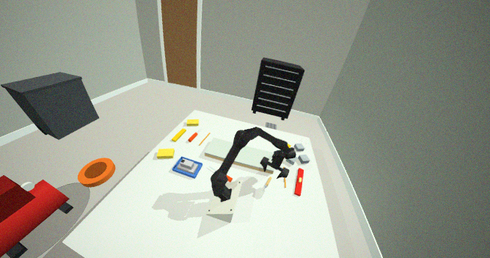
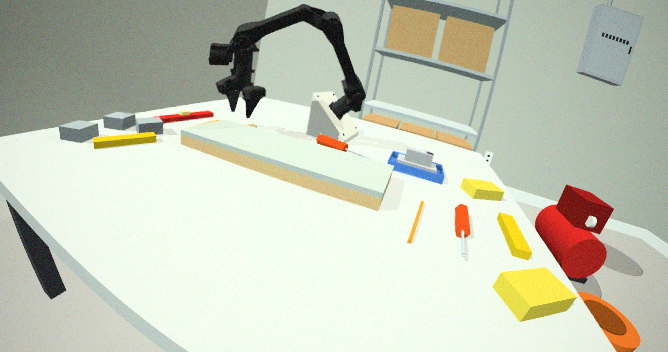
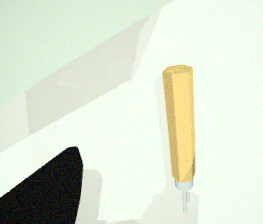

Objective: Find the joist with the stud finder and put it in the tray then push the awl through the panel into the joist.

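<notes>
The awl [image 1: 268, 182] [image 3: 182, 125] lies on the table between the panel and the arm's base, its tan handle towards the panel in the wrist view. My gripper [image 1: 273, 169] [image 2: 241, 112] is open and empty, pointing down above the table near the awl and the panel's end. One black finger shows at the lower left of the wrist view. The stud finder [image 1: 188, 163] [image 2: 419, 157] sits in the blue tray [image 1: 183, 174] [image 2: 415, 174]. The pale green floor panel [image 1: 225, 146] [image 2: 290, 153] [image 3: 32, 40] shows no hole that I can make out. The joist is hidden.
A red level [image 1: 299, 188] [image 2: 195, 116] and a pencil [image 1: 284, 182] lie beyond the awl. Grey blocks [image 1: 304, 159] [image 2: 79, 131] stand past the panel's end. An orange screwdriver [image 2: 331, 142] lies between the base and panel. Yellow blocks [image 1: 166, 153] [image 2: 532, 293] lie on the tray's side.
</notes>
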Action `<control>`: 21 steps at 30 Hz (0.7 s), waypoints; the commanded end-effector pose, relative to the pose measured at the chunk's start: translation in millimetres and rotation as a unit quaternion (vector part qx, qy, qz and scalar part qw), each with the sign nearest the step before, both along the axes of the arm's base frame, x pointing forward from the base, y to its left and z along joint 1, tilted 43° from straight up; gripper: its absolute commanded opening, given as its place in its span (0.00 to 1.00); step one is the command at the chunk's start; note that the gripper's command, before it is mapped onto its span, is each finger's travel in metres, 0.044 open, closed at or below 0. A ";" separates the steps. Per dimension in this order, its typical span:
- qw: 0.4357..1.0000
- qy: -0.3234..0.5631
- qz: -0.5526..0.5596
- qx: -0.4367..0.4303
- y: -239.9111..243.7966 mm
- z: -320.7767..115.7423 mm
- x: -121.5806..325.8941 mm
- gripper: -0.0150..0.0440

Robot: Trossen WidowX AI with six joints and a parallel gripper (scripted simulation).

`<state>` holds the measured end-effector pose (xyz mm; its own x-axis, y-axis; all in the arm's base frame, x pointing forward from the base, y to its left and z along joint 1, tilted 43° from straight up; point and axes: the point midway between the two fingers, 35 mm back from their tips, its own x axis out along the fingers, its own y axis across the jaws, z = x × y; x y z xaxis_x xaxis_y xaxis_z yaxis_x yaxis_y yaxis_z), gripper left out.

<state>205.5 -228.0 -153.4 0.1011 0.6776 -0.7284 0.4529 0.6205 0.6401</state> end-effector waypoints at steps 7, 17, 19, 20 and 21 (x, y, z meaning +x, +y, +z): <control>1.000 0.004 -0.004 0.000 -2.2 -4.1 -4.8 1.00; 1.000 0.004 -0.004 0.000 3.8 -11.0 -4.4 1.00; 1.000 0.004 -0.004 0.000 5.9 -13.5 -3.7 1.00; 1.000 0.004 -0.004 0.000 6.9 -14.7 -3.4 1.00; 1.000 0.004 -0.004 0.000 7.9 -16.0 -3.1 1.00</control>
